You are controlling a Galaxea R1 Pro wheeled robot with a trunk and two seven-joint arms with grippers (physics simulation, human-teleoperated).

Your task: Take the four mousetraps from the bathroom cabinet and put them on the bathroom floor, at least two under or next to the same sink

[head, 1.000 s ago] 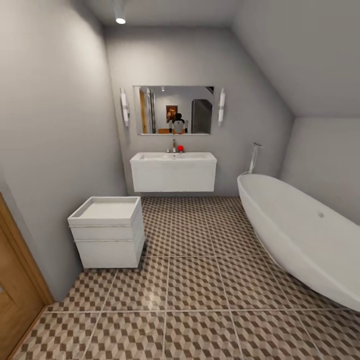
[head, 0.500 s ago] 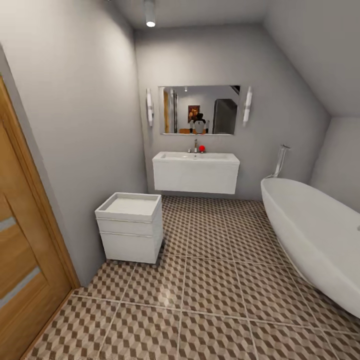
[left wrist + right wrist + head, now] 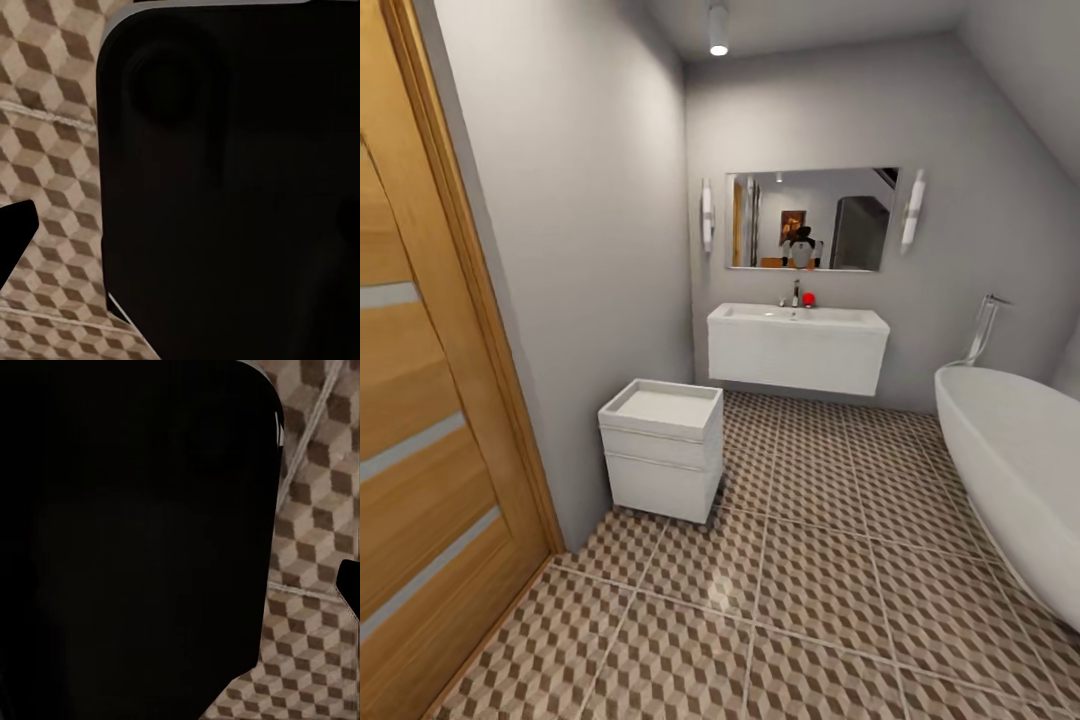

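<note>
Bathroom floor (image 3: 810, 590) tiles ran out ahead, with the wall-hung sink (image 3: 797, 347) at 12 o'clock, a white drawer unit (image 3: 660, 450) at 10, the tub (image 3: 1015, 480) at 3 and a wooden door (image 3: 420, 420) at 9. No mousetraps around, so I'd guess the robot was just passing through. Wrist cams were mostly blocked by dark housing over tile, so couldn't tell either gripper's opening or load.

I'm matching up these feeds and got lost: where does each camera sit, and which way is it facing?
Head: high on the robot, facing the sink and mirror, where the robot's reflection shows.
Left wrist: near the left claw, facing down at the bathroom floor, beside a dark body part.
Right wrist: likewise, floor beside dark bulk.
All three views share the tiled floor.
</note>
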